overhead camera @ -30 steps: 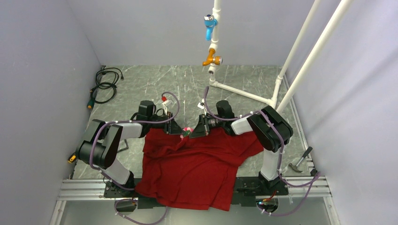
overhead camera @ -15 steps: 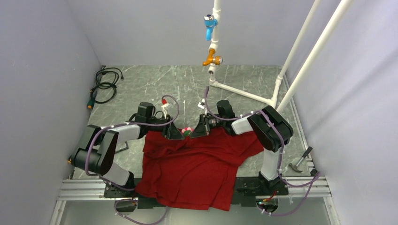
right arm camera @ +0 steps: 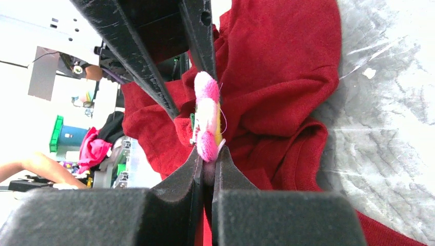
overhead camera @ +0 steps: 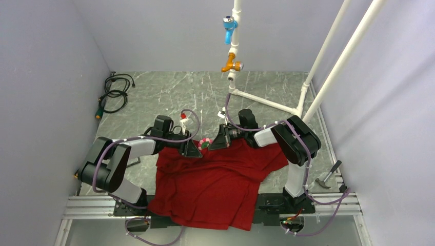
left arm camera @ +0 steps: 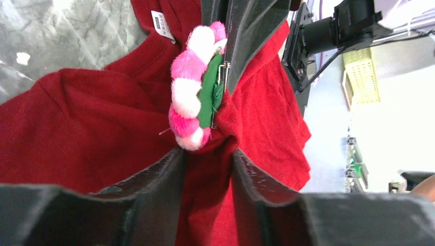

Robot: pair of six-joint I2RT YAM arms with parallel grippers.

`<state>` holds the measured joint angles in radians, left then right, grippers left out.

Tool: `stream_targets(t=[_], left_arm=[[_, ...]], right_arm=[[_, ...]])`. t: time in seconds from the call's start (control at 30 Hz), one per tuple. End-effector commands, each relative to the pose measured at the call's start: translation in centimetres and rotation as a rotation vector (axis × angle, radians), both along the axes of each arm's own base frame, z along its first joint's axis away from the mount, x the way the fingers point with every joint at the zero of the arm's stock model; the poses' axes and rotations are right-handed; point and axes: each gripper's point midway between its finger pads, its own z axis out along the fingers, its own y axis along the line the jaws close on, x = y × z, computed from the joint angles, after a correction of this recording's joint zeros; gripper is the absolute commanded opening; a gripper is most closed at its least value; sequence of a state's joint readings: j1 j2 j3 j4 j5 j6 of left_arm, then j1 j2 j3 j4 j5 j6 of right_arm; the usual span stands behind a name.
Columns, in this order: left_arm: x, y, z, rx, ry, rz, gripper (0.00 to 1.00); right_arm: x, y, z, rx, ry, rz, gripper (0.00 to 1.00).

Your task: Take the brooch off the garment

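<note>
Shirt (overhead camera: 215,179), red, lies crumpled on grey marbled table (overhead camera: 169,92), hem toward 6 o'clock by the arm bases, collar toward 12. Brooch (left arm camera: 192,87) sits at the collar end, 12 o'clock edge of the shirt, between the two grippers. It is a puffy pink-and-white ring on a green backing, standing on edge and lifted with a peak of fabric. A metal pin shows against the green.

Left gripper (left arm camera: 208,154) comes in from 9 o'clock of the brooch. Its fingers are closing on a ridge of shirt just beside the brooch, still open around the fabric. Not touching the pink ring itself, as far as the left wrist view shows.

Right gripper (right arm camera: 206,159) comes in from 3 o'clock. Fingers are nearly together, pinching the brooch rim at its near end; the ring sticks out past the tips. In the right wrist view the left fingers reach in from 12 o'clock, one on each side of the brooch.

White label (left arm camera: 163,23) inside the collar shows at 11 o'clock of the brooch in the left wrist view.

White pipe frame (overhead camera: 267,102) stands at 1 o'clock of the table, black cable (overhead camera: 115,92) coils at 10 o'clock, hammer (overhead camera: 328,177) lies at the 4 o'clock edge.
</note>
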<state>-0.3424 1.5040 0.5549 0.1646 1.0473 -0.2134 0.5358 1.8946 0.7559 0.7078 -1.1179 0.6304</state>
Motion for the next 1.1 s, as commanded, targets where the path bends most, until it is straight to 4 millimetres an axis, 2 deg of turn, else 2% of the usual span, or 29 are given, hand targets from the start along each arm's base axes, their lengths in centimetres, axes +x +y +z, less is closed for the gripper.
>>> stream_targets(t=[0.0,0.1,0.23,0.57,0.6,0.67,0.77,0.9,1.07], left_arm=[[1.8,-1.3,0.9,-0.025,-0.04,0.001,0.32],[2.5,-1.7,1.0,-0.027,-0.046,0.012,0.14],[3.2,-2.3,1.8,-0.068,-0.04,0.022,0.02],[4.0,-3.1,3.9,-0.145,-0.018,0.061,0.0],[4.2,-3.1,3.9,-0.141,-0.014,0.075,0.05],[4.6,-3.1,3.9,-0.132,0.007,0.101,0.21],[5.1,-3.2,4.0,-0.131,0.043,0.134,0.29],[5.7,-3.4,4.5,-0.139,0.055,0.159,0.34],[5.0,-3.1,4.3,-0.121,0.036,0.134,0.37]], right_arm=[[-0.6,0.1,1.5,0.053,-0.047,0.04,0.0],[-0.9,0.3,1.5,0.055,-0.045,0.053,0.0],[-1.2,0.8,1.2,0.044,-0.035,0.08,0.0],[-1.9,1.9,0.1,0.002,-0.015,0.138,0.0],[-2.0,2.0,0.2,0.001,-0.023,0.143,0.0],[-2.2,2.2,0.2,-0.006,-0.04,0.154,0.0],[-2.6,2.4,0.3,-0.009,-0.05,0.166,0.0],[-2.8,2.2,0.0,-0.027,-0.062,0.177,0.0],[-2.9,1.7,0.0,-0.031,-0.079,0.181,0.0]])
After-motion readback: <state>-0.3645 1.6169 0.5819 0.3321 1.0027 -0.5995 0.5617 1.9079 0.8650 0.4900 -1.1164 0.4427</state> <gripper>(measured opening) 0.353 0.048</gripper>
